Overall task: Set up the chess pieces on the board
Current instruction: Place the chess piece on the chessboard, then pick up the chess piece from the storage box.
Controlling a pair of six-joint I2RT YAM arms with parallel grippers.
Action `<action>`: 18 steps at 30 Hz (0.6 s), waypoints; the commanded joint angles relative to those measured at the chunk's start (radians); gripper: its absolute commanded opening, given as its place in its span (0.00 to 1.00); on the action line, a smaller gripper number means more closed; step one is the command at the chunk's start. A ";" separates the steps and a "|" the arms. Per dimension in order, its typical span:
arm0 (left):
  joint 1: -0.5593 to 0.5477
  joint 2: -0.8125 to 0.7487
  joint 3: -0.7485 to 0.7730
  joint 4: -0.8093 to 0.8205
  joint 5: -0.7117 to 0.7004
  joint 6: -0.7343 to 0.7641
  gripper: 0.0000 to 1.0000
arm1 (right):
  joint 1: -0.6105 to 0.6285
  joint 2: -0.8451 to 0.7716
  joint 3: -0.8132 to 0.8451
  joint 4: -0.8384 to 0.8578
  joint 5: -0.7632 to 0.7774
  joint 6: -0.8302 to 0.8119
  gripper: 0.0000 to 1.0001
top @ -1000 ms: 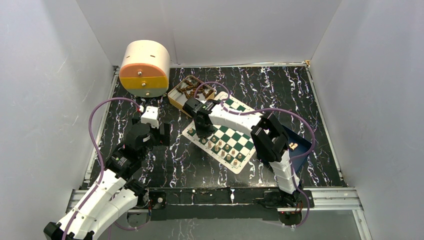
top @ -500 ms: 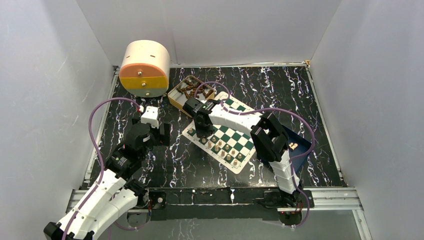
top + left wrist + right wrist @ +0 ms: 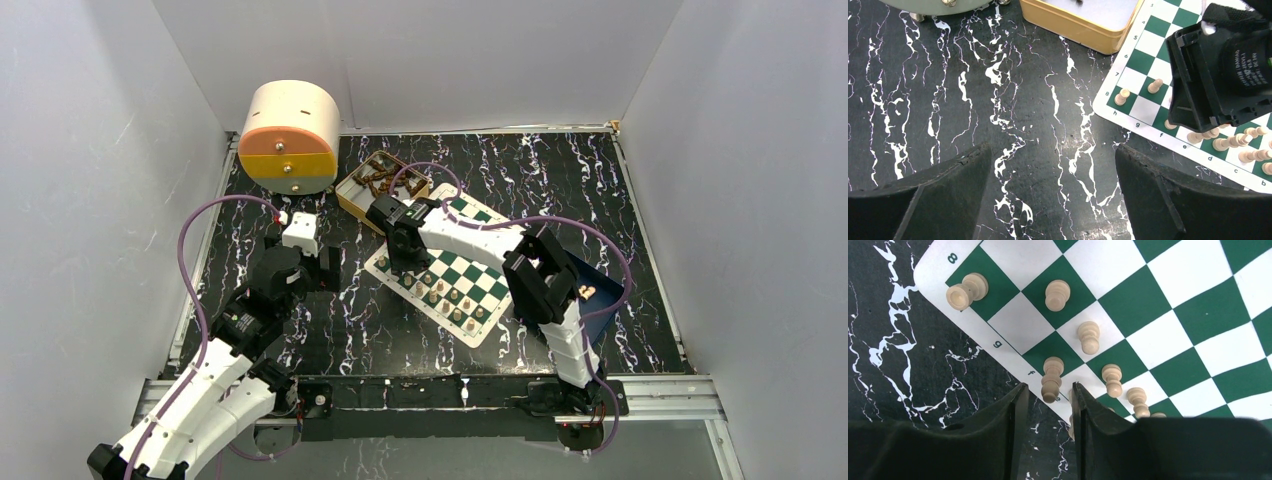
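table (image 3: pixel 998 100): black marble-look top, everything sits on it
board (image 3: pixel 490 275): lying skewed mid-table, 1 corner toward the left arm
left gripper (image 3: pixel 1052 160): over bare table beside the board, jaws wide, holding nothing
right gripper (image 3: pixel 1048 388): low over the board edge by the f mark, jaws only slightly apart
chess pieces (image 3: pixel 1088 337): 2 rows along that edge
f piece (image 3: pixel 1051 375): upright between the right tips, looks clear on both sides
step: I'd say letting go of a placed piece
next: lift straight up, don't clip neighbours, fetch another

Round cream container (image 3: pixel 290 135) — small chest of drawers
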 commanded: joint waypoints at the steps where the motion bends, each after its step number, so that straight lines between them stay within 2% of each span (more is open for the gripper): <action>1: -0.006 0.001 0.030 0.007 -0.001 -0.013 0.92 | -0.014 -0.109 0.020 -0.033 0.042 0.006 0.47; 5: -0.006 0.003 0.019 0.027 0.011 -0.041 0.94 | -0.040 -0.186 -0.020 -0.038 0.068 0.006 0.46; 9: -0.006 0.014 -0.006 0.071 0.122 -0.068 0.94 | -0.083 -0.276 -0.080 -0.034 0.086 0.009 0.45; 13: -0.006 0.043 -0.017 0.124 0.295 -0.062 0.92 | -0.140 -0.388 -0.166 -0.039 0.118 0.016 0.45; 18: -0.006 0.118 0.018 0.110 0.423 -0.036 0.89 | -0.252 -0.549 -0.313 -0.062 0.153 0.035 0.41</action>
